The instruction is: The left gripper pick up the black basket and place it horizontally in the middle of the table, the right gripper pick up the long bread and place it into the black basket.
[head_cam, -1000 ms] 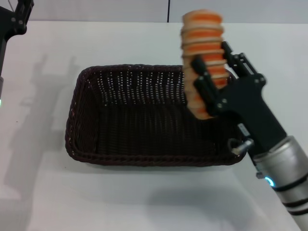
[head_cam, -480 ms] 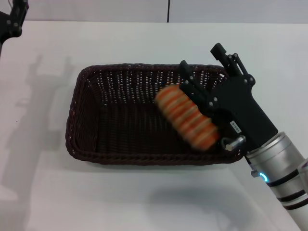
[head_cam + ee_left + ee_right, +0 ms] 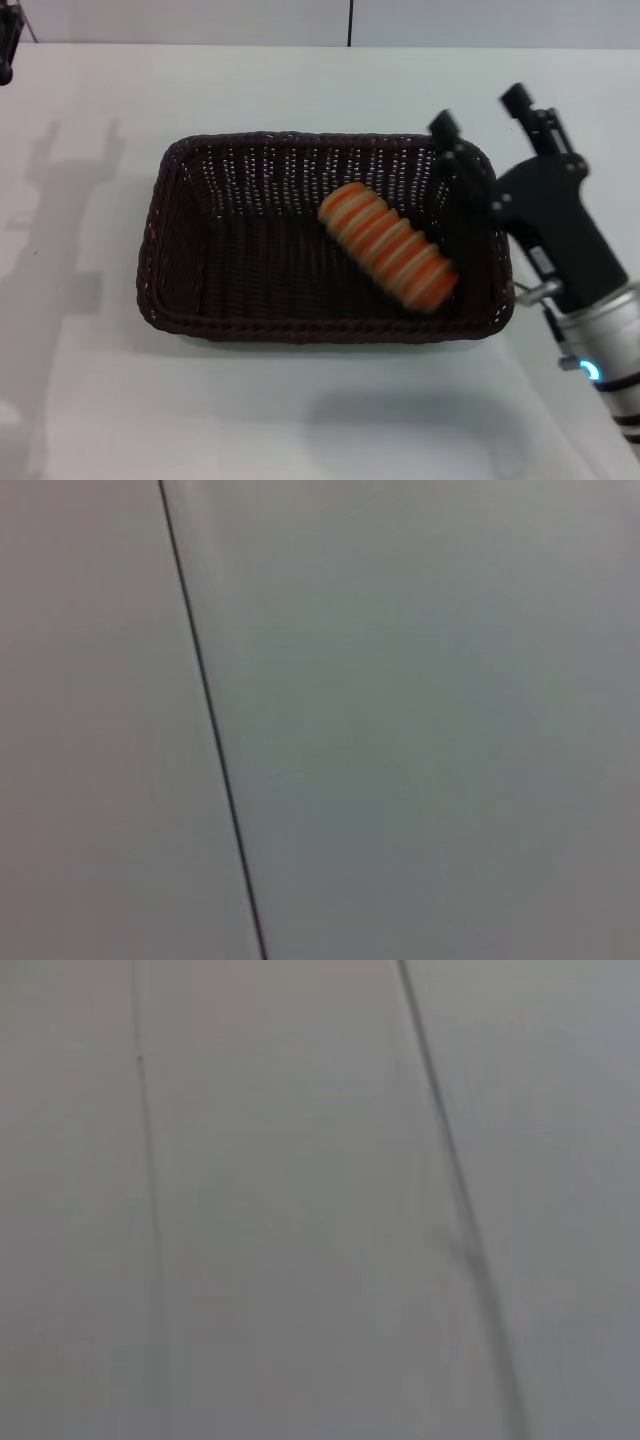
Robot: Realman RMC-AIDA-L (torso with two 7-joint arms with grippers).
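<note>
The black basket (image 3: 180, 270) lies lengthwise across the middle of the white table (image 3: 300, 400). The long bread (image 3: 388, 246), striped orange and cream, lies on its side inside the basket, toward its right end. My right gripper (image 3: 482, 112) is open and empty, raised over the basket's right rim, apart from the bread. Only a small dark piece of my left arm (image 3: 8, 35) shows at the far left corner; its fingers are out of view. Both wrist views show only a plain grey surface with dark lines.
A grey wall with a vertical seam (image 3: 350, 22) stands behind the table's far edge. Arm shadows fall on the table at the left (image 3: 50, 250).
The bread left my right gripper and dropped from upright to lying in the basket. My right gripper opened and drew back to the right. The left arm moved further out of view.
</note>
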